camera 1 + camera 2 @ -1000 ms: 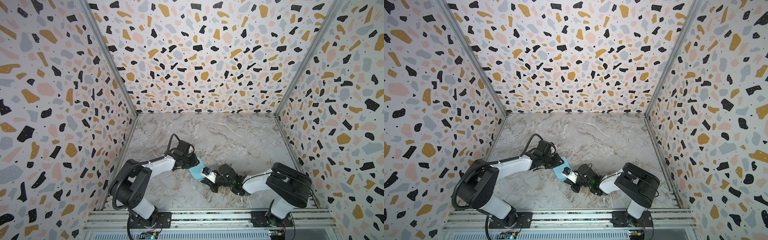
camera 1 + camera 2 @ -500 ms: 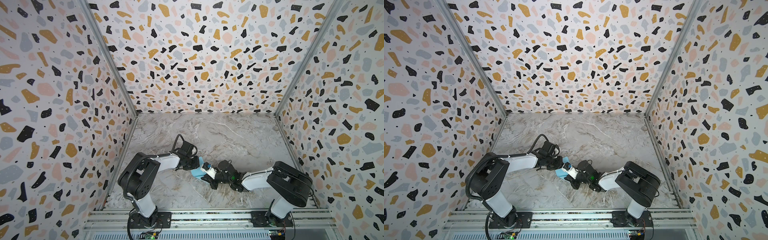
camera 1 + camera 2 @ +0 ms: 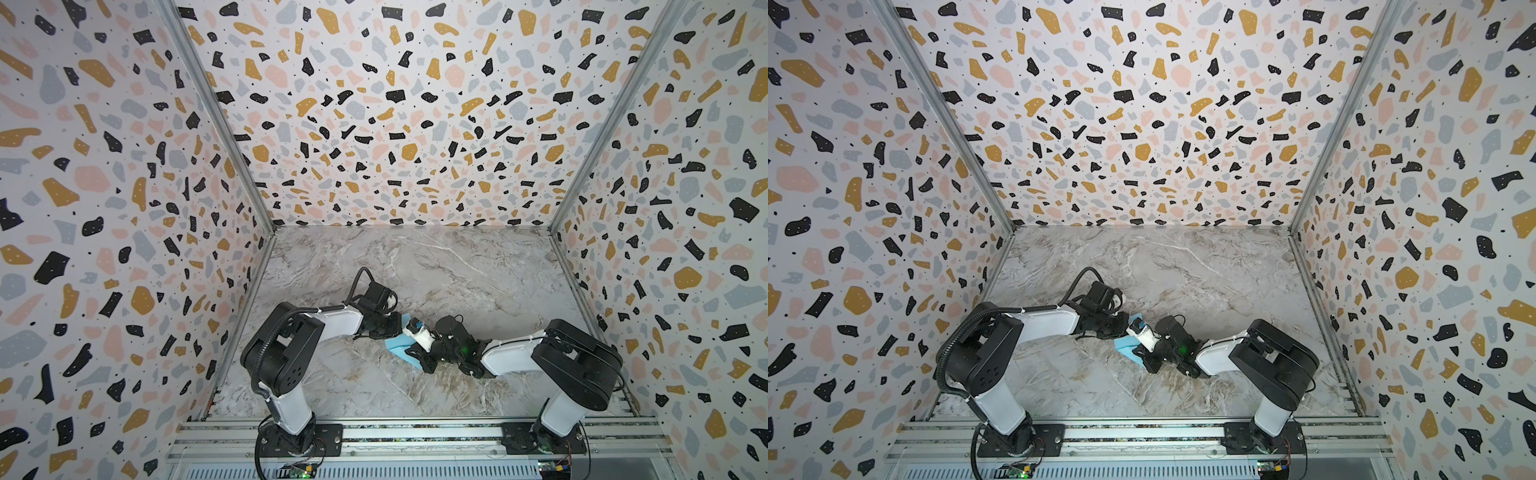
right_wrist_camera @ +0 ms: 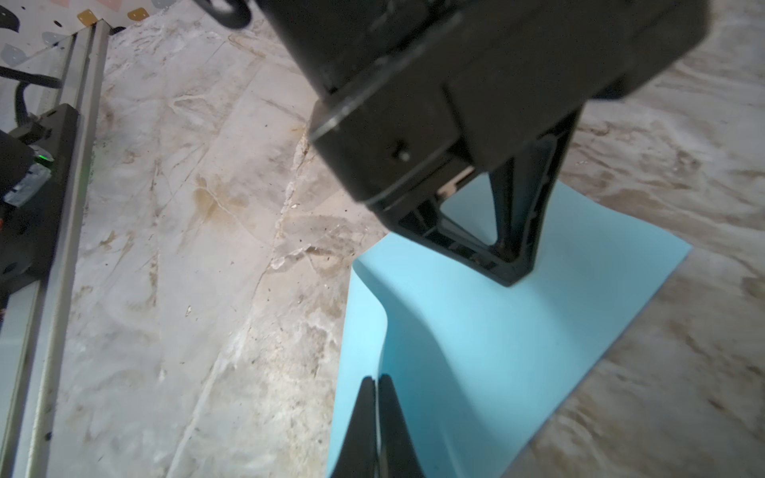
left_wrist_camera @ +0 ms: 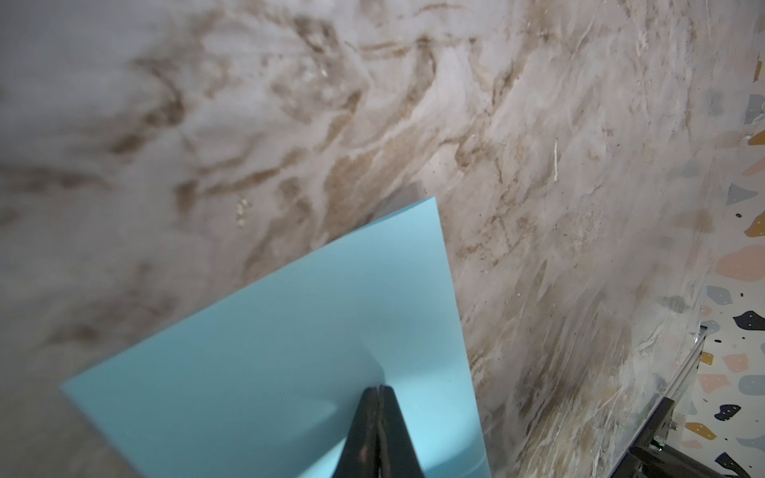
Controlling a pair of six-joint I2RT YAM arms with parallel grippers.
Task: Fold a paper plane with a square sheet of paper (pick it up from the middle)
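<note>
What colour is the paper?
The paper is plain light blue, seen best in the left wrist view.

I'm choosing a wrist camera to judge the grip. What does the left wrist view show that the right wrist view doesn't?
Only left wrist: the left hand from behind, tips shut, a small ridge of the square sheet of paper running into them; no second hand. Only right wrist: the right hand shut on a raised curved fold, plus the left hand from outside, tips down on the sheet. Both: the light blue sheet on the marble table.
</note>
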